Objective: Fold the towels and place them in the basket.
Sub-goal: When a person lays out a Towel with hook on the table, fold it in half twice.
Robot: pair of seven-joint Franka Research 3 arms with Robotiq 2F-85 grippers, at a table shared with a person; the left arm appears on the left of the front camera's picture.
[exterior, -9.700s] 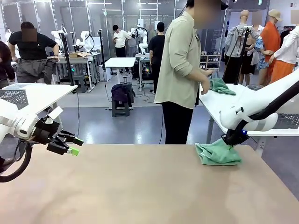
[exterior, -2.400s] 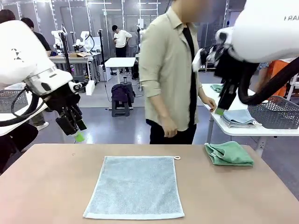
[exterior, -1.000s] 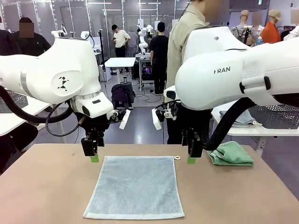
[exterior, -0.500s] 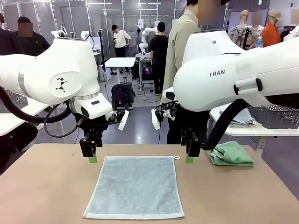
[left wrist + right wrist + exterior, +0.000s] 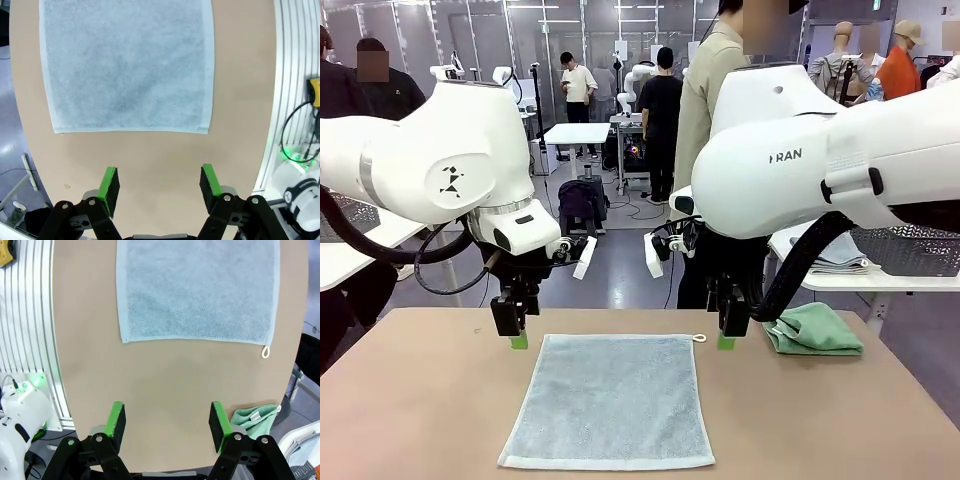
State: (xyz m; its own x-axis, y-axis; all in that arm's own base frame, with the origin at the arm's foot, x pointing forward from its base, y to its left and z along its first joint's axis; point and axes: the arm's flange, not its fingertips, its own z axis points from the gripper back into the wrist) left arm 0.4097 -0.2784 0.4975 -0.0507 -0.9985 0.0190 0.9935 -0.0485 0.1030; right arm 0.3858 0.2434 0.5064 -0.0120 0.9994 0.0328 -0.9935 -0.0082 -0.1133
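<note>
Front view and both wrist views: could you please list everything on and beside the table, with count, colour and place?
table: one, tan, in the foreground
blue-grey towel: one, pale blue-grey, spread flat at the table's middle, small loop at its far right corner
green towel: one, mint green, loosely folded, at the table's far right edge
side table: one, white, beyond the table on the right
basket: one, dark grey mesh, on the side table
folded cloths: small stack, pale, beside the basket
person: one, beige shirt, standing at the far side
left hand: one, black with green pads, open, by the blue-grey towel's far left corner
right hand: one, same colours, open, by its far right corner
</note>
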